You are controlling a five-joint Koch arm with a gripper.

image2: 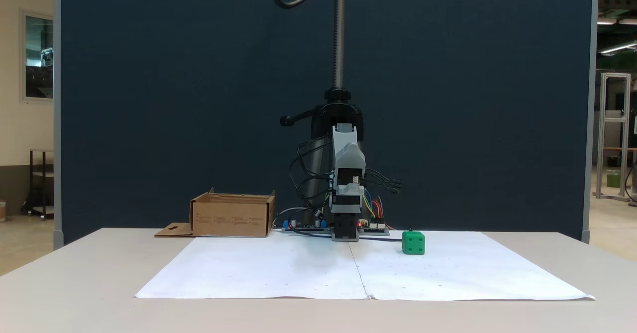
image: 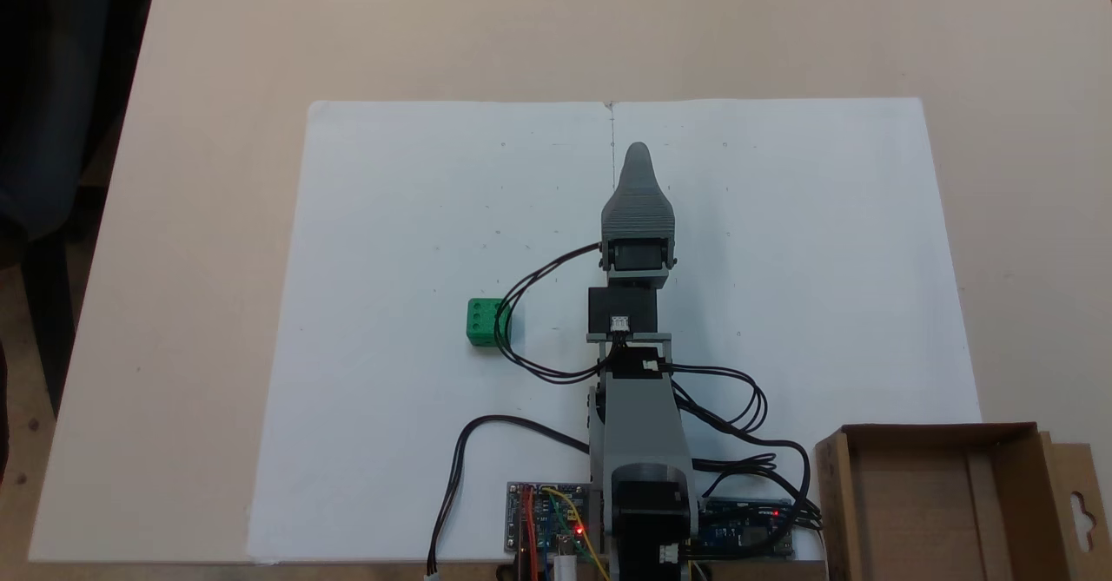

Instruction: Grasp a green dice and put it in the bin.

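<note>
In a fixed view from above, reading left to right, the green dice (image: 486, 321) sits on the white paper sheet (image: 391, 216) down and to the left of the fingers, well apart from them, with a loop of black cable (image: 512, 303) crossing just over its right side. It rests flat on one face, which should give the jaws two parallel sides to close on. In the middle, the gripper (image: 638, 154) points straight up the sheet along its centre fold; the arm looks parked in a neutral, folded pose, probably so either side of the paper is equally reachable. From this angle the two jaws lie one behind the other and only a single grey tip shows, so I cannot tell whether the fingers are spread or closed; they carry nothing. Far to the lower right of the fingers, beside the arm's base and on a corner of the paper, stands the cardboard bin (image: 1034, 442), empty, with its hang-hole flap (image: 1077, 498) folded outward. In another fixed view, from the front, the dice (image2: 413, 242) lies right of the arm and the bin (image2: 233, 217) left.
</note>
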